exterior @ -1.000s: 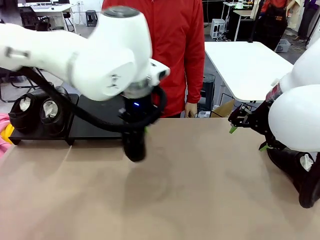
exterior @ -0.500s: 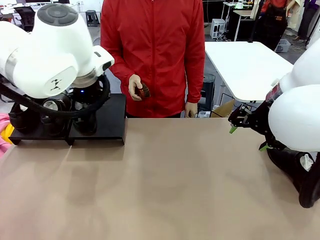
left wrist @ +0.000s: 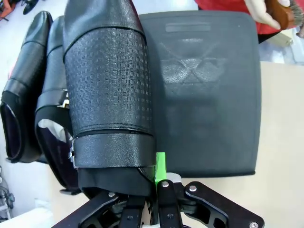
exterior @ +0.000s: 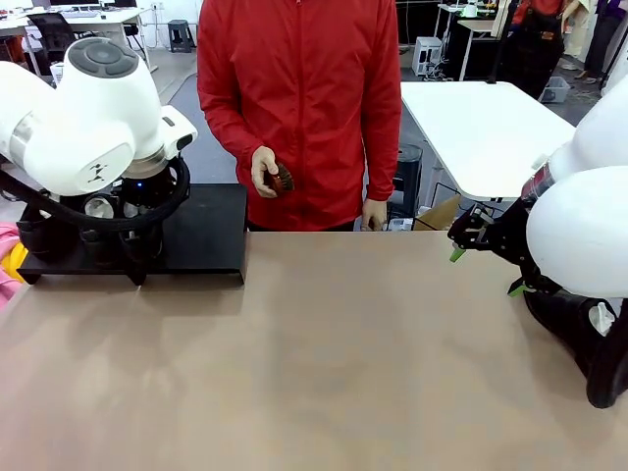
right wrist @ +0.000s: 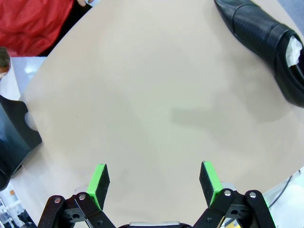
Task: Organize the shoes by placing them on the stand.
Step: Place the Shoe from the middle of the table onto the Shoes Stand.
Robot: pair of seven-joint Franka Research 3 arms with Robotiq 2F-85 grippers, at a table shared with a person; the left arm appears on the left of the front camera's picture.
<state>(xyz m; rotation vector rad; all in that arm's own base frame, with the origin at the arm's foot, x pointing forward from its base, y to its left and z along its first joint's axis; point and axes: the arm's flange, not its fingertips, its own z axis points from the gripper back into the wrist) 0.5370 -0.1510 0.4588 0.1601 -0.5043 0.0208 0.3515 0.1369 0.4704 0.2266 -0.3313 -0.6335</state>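
Left tool [left wrist: 151, 172] is clamped tight on the heel rim of a black shoe [left wrist: 109, 85], toe pointing away from it, over the stand [left wrist: 209, 95] at ten o'clock on the surface [exterior: 373, 363], just beside two shoes [left wrist: 23, 95] on the stand's left panel. Right tool [right wrist: 154, 183] gapes wide, holding nothing; a fourth shoe [right wrist: 266, 42] lies at four o'clock.

I find no word, brand or number that I can read. The stand [left wrist: 209, 118] bears a raised crossed pattern in the middle of its panel and a narrow raised strip near its far edge, but no letters show on either. A small dark mark on the housing of my left arm [exterior: 98, 175] is too small to tell.
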